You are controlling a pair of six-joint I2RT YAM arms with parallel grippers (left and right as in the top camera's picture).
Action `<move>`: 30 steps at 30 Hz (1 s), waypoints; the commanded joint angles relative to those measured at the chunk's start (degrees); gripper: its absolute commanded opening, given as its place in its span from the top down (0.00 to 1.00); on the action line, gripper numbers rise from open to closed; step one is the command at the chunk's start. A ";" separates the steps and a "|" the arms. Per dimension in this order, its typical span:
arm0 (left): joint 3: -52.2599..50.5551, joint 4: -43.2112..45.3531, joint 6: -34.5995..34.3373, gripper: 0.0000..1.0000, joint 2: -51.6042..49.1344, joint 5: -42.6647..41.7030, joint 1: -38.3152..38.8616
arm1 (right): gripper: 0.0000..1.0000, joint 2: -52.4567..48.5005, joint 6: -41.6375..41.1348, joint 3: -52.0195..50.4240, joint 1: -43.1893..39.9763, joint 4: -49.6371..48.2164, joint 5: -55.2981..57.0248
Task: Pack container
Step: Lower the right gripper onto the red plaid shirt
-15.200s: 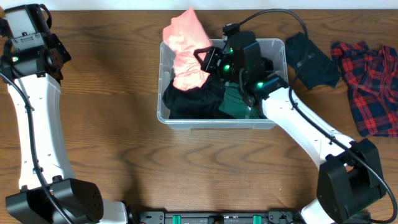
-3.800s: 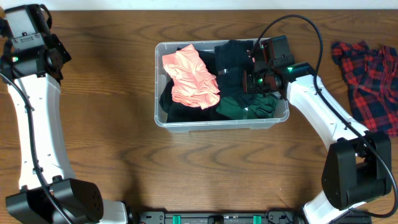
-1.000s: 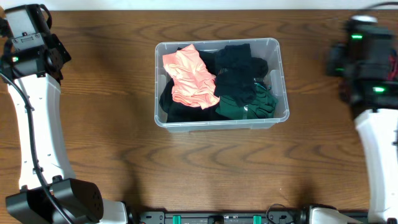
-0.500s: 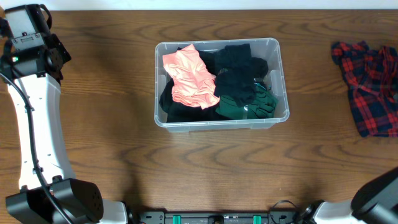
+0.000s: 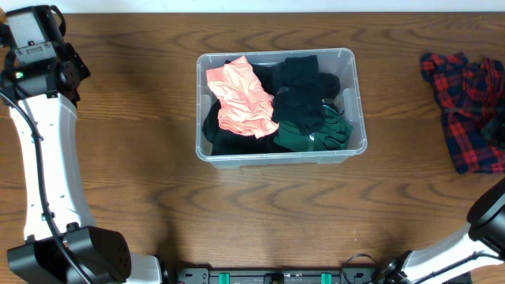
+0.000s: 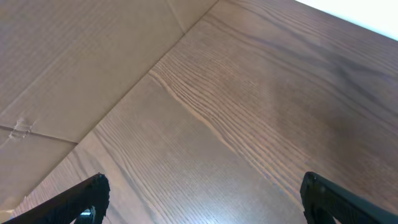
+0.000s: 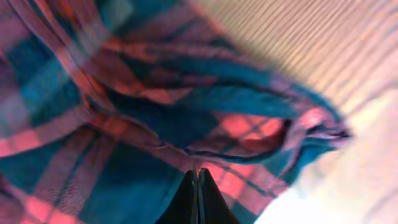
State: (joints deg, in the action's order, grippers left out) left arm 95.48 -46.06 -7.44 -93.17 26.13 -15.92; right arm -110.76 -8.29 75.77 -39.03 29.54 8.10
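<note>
The wooden table [image 5: 142, 197] carries everything. The container [image 5: 280, 158] stands in the middle of it, toward the far edge, upright and open-topped. It holds a heap of clothes: black garments [image 5: 304, 83] along the far and right side, a coral-pink piece [image 5: 241, 99] on the left and a dark green one [image 5: 316, 134] at the near right. A red and blue plaid shirt [image 5: 465, 102] lies crumpled at the right, well apart from the container.

By the look of it the container is stiff, thin-walled plastic and light even when loaded. Its smooth walls would probably slip under a squeeze, so the rolled rim is likely the safer place to take hold.

The left gripper [image 6: 202, 190] is spread wide over bare wood at the far left, holding nothing. The right gripper [image 7: 198, 186] has its fingers pressed together, tips at the plaid cloth.

That wrist view is smeared, so whether a fold is caught between the fingers cannot be told. From overhead the right gripper barely shows — only a dark sliver of it and a piece of the right arm [image 5: 491, 209] at the right edge, which also cuts off the shirt. The container's base is buried under the clothes.
</note>
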 commanded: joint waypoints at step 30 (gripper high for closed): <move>-0.02 0.00 0.35 0.02 -0.07 0.94 -0.13 | 0.99 -7.63 -2.40 0.04 18.05 7.34 -20.11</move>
State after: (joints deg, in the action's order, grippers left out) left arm 95.48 -46.06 -7.42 -93.17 26.13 -15.92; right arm -115.87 -9.93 77.14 -23.05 36.03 -8.67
